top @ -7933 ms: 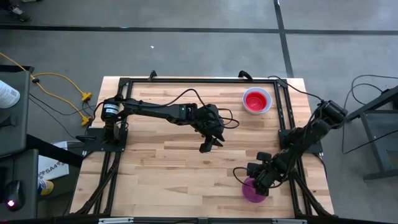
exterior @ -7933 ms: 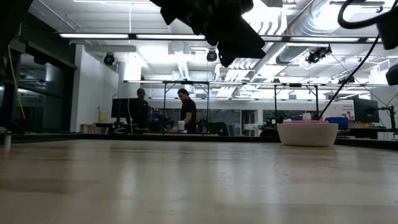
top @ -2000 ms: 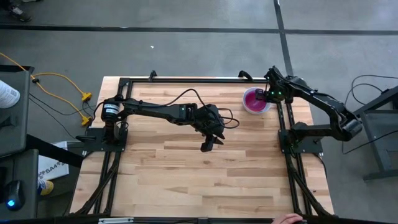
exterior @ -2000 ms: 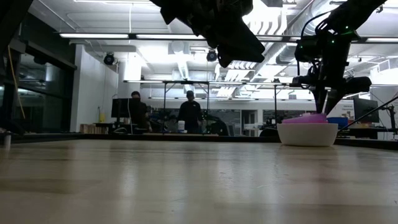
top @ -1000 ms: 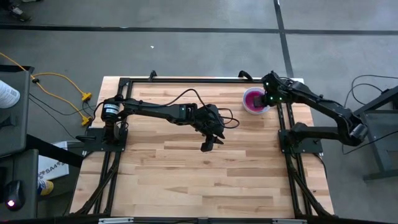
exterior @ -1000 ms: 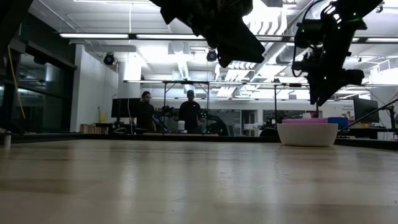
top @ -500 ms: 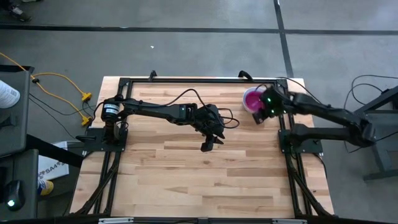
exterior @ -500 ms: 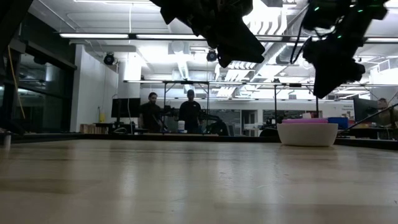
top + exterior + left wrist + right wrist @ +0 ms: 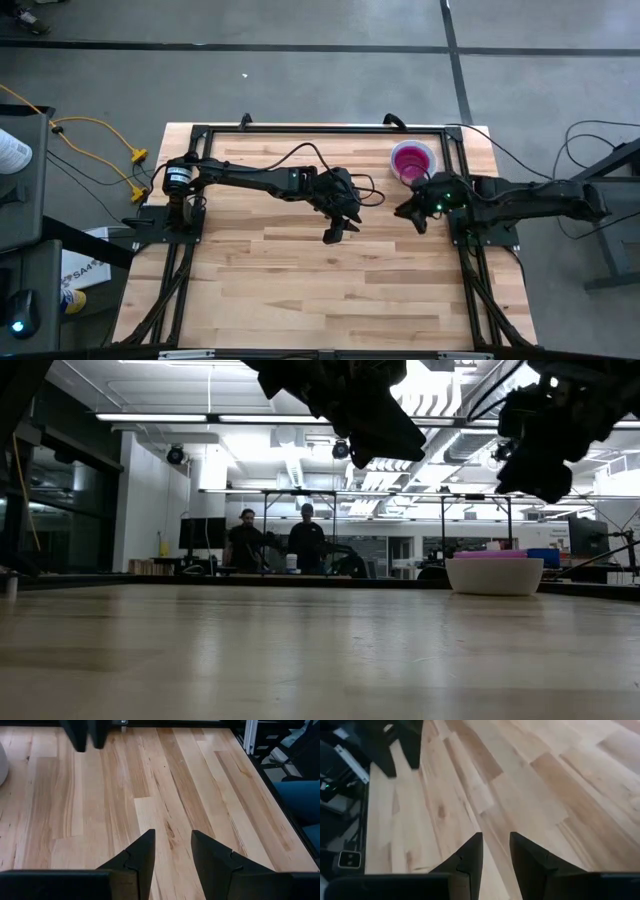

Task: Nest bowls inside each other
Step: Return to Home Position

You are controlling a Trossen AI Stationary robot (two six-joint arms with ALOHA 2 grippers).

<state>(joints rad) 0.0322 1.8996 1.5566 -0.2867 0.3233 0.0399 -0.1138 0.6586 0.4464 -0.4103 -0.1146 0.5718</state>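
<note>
A stack of bowls [image 9: 413, 160] stands on its base at the table's far right, a magenta bowl nested on top inside a white outer bowl [image 9: 494, 576]; any other bowls in the stack are hidden. My right gripper [image 9: 408, 214] hangs open above the bare table, to the near side of the stack, with nothing between its fingers [image 9: 496, 845]. My left gripper [image 9: 333, 236] hovers open over the table's middle [image 9: 172, 845], also holding nothing. In the low view both grippers hang high above the tabletop.
A black frame [image 9: 300, 128] runs along the table's far and side edges, with the arm bases at left and right. Bare wood stretches over the table's near half. Two people stand far off in the room [image 9: 275, 540] behind the table.
My right gripper has pulled away from the bowl stack, swinging toward the table's near edge and a little toward the middle, and turning as it went. It carries nothing. The stack has stayed where it was.
</note>
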